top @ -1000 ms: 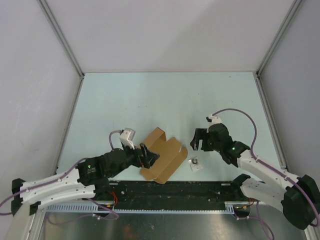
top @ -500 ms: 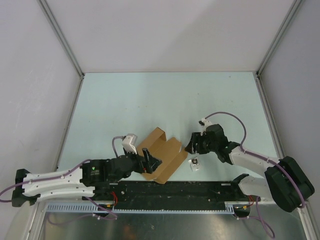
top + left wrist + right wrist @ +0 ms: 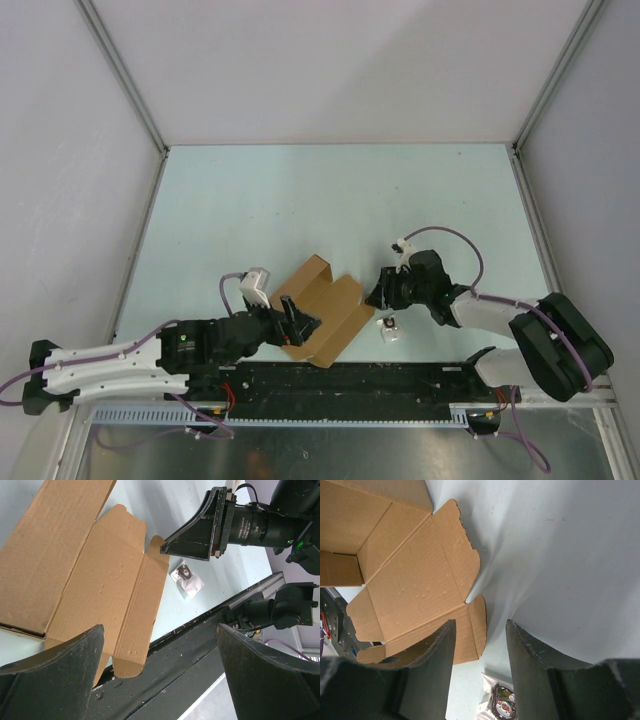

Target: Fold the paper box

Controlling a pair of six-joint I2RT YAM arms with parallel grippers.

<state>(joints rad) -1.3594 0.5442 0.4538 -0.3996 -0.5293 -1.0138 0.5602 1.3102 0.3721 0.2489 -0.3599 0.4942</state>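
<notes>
The paper box [image 3: 322, 308] is a brown cardboard sheet, partly folded, lying near the table's front edge. In the left wrist view the paper box [image 3: 95, 575] spreads flat, with one wall raised at the left. My left gripper [image 3: 299, 325] hangs over the box's near left part, jaws wide open and empty; my left gripper [image 3: 160, 675] frames the box's rounded near flap. My right gripper [image 3: 377, 294] sits at the box's right edge. In the right wrist view my right gripper [image 3: 480, 626] is partly open, and the corner of a small end flap [image 3: 476, 625] lies between its fingers, not pinched.
A small white packet with a dark round part [image 3: 389, 327] lies on the table just right of the box and below my right gripper; the packet [image 3: 502, 702] shows between the right fingers' bases. The black rail [image 3: 340, 378] runs along the table's near edge.
My right gripper has moved left to the box's right flap and its jaws have narrowed. The left arm shifted slightly lower, still open.
</notes>
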